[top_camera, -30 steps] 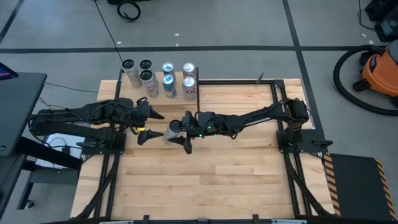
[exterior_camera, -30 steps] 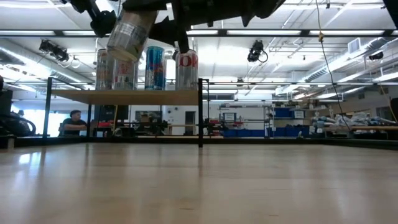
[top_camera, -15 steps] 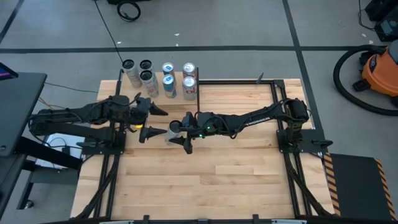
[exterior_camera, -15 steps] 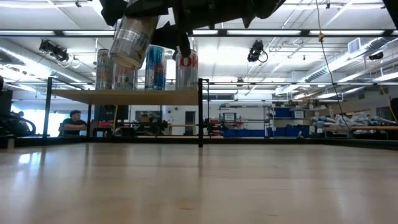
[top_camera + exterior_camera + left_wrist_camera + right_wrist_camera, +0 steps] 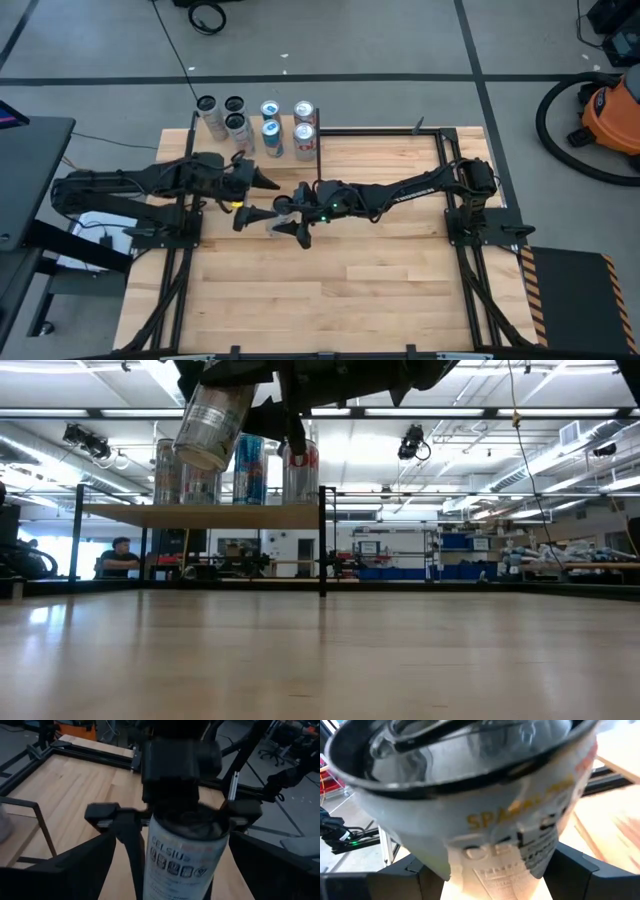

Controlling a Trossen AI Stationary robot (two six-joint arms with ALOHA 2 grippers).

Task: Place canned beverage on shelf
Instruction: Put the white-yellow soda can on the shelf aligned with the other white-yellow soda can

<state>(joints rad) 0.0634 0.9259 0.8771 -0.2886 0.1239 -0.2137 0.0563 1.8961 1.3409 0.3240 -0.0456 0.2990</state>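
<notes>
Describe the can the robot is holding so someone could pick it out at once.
Start at the shelf at the table's far left corner, where seven cans stand upright. Just in front of it, the right gripper holds a white can tilted in mid-air, the only can off the shelf.

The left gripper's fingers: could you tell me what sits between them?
The can, held by the right gripper; the left gripper stands open around it in the left wrist view.
</notes>
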